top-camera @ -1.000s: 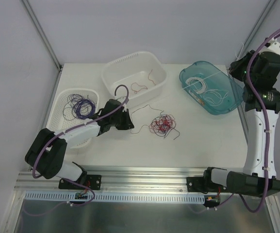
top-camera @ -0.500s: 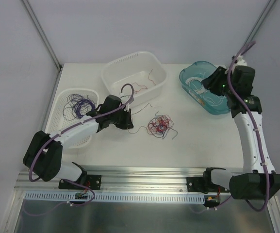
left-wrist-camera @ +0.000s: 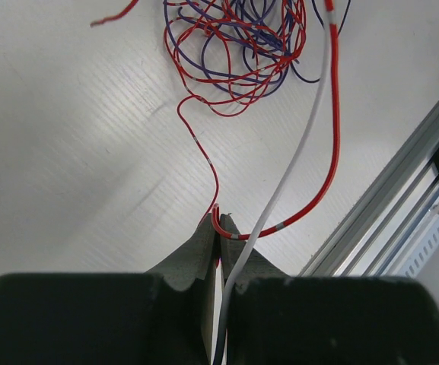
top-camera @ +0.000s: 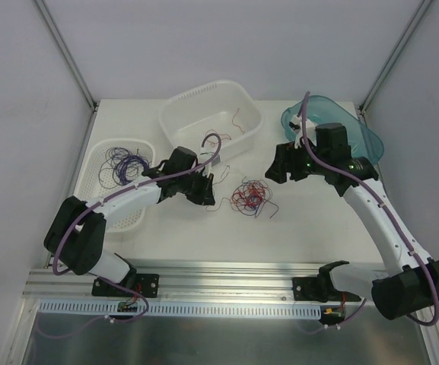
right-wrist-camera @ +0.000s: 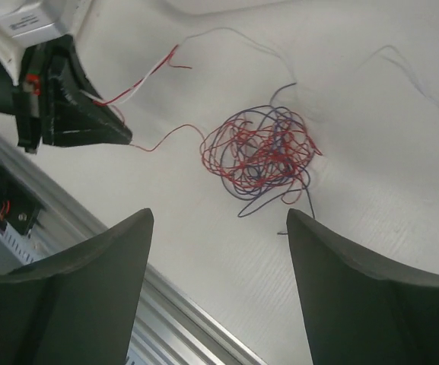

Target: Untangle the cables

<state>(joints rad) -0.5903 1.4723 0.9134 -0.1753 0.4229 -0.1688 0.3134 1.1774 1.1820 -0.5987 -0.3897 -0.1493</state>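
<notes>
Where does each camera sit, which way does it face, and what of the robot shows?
Top external: above and behind the bases, looking down at the table; both arms, left gripper and right gripper show.
Left wrist: on the left arm, looking past its shut fingers, pinching a red cable, toward the tangle.
Right wrist: on the right arm, looking down between its open fingers at the tangle.
Shared: all three show the tangle; right wrist also shows the left gripper.

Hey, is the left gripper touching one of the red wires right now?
Touching. The left wrist view shows the left gripper shut, with a red wire pinched between its fingertips.
</notes>
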